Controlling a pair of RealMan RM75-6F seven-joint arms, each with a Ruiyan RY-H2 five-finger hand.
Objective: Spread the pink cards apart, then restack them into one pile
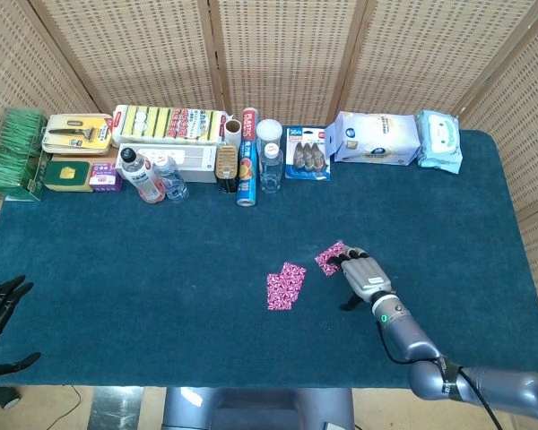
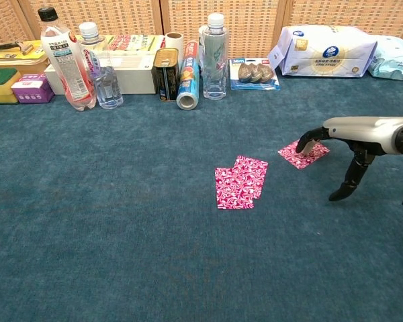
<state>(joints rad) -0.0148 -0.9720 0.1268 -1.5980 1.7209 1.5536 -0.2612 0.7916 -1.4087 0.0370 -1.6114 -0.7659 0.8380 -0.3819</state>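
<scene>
Two pink patterned cards (image 1: 284,285) (image 2: 240,182) lie overlapping at the middle of the blue table. A third pink card (image 1: 331,257) (image 2: 300,153) lies apart from them to the right. My right hand (image 1: 362,275) (image 2: 352,139) presses its fingertips (image 2: 306,143) on that card's right part, fingers stretched forward and thumb pointing down to the cloth. My left hand (image 1: 0,307) hangs off the table's left front corner, fingers apart, holding nothing; it is outside the chest view.
Along the far edge stand bottles (image 2: 62,58), a can (image 2: 166,74), a foil roll (image 2: 188,84), boxes (image 1: 170,124), a clip pack (image 1: 307,153) and wipes packs (image 1: 374,139). Bare cloth (image 1: 143,269) stretches left of the cards.
</scene>
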